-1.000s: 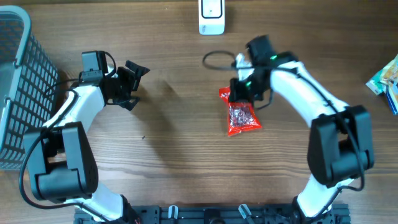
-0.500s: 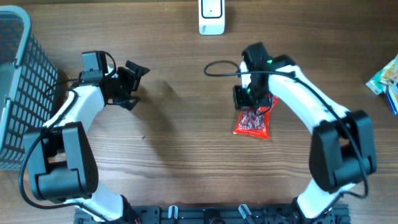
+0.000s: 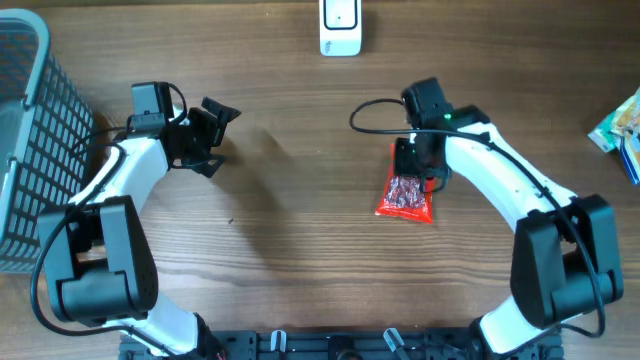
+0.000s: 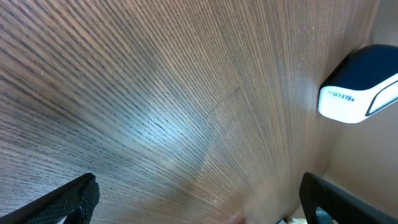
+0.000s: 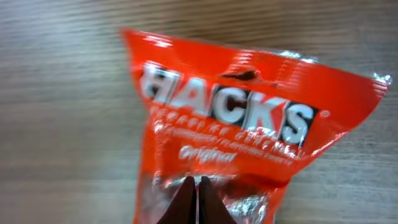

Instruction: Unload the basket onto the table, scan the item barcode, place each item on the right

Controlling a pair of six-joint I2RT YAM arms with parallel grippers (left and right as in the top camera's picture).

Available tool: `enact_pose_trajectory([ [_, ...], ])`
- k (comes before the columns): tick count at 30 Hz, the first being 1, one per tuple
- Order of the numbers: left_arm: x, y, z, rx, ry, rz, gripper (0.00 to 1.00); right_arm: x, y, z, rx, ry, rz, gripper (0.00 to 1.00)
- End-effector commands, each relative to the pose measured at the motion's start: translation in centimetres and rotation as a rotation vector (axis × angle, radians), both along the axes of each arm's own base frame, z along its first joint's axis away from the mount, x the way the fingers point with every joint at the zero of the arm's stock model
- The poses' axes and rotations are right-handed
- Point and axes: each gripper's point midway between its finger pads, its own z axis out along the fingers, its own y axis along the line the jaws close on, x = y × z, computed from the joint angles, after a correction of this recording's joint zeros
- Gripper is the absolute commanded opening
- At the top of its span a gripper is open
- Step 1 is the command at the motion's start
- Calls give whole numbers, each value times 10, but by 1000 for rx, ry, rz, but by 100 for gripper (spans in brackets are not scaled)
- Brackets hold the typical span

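Broad wooden table (image 3: 290, 230) under me, matte brown with a fine straight grain, and far out past my left gripper (image 3: 220, 140) stands a grey basket (image 3: 25, 150) of open plastic lattice. That left gripper hangs with its jaws spread wide on nothing, only bare wood below it. Now the action: my right gripper (image 5: 196, 198) has its jaws drawn together on the candy bag (image 5: 236, 124), a glossy orange-red foil pouch, crinkled and flat, with bold white lettering and a clear patch showing dark sweets. The bag lies directly beneath the gripper and trails back toward my base; it seems pinched by a thin fold of film, though from the wrist view I can't say how much film sits between the tips. The scanner (image 3: 340, 25), a small smooth white block with rounded corners, waits well beyond the right gripper, off toward my left side. So by my reckoning, bag in hand is done. No barcode shows on the printed face, and carrying it to the scanner and turning it remains.
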Motion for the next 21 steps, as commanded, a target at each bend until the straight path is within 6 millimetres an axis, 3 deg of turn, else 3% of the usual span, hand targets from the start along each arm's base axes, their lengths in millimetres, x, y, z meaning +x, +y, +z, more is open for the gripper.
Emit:
enact_pose_trajectory([
  [1, 1, 2, 6, 15, -24, -8, 100, -6, -9, -18, -23, 7, -62, 4],
  [6, 1, 2, 6, 15, -24, -8, 100, -7, -10, -19, -25, 6, -48, 4],
  [9, 1, 2, 6, 15, -23, -8, 100, -5, -7, 14, -16, 27, -44, 4],
  [11, 1, 2, 6, 15, -24, -8, 100, -6, 9, 35, 59, 31, 28, 4],
  [13, 1, 2, 6, 15, -24, -8, 100, -11, 36, 45, 211, 48, 120, 4],
  [15, 1, 2, 6, 15, -23, -8, 100, -14, 36, 38, 207, 64, 122, 4],
  [17, 1, 2, 6, 15, -23, -8, 100, -25, 21, 16, 134, 106, 61, 4],
  [21, 1, 2, 6, 15, -24, -8, 100, -38, 17, -17, 131, 119, 25, 4],
])
